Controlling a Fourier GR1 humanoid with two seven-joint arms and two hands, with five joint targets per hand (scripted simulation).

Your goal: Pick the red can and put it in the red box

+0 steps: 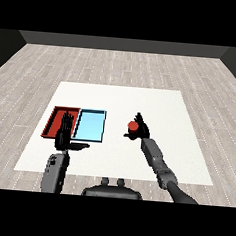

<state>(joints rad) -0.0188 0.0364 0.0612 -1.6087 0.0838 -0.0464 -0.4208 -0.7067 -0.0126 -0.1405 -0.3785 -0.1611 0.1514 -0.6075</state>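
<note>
The red can [133, 126] stands upright on the white table, right of the trays. My right hand [139, 130] is right against it, fingers reaching up behind its far right side and the thumb pointing left below it; the fingers look mostly straight, not wrapped round it. The red tray [55, 116] lies at the left, with the light blue tray [90, 126] beside it on the right. My left hand [64, 134] is held upright over the red tray's near right corner, fingers straight and thumb sticking out to the right, holding nothing.
The white table [121, 102] stretches wide beyond the trays and the can. Grey wooden floor surrounds it on all sides. Nothing else stands on the tabletop.
</note>
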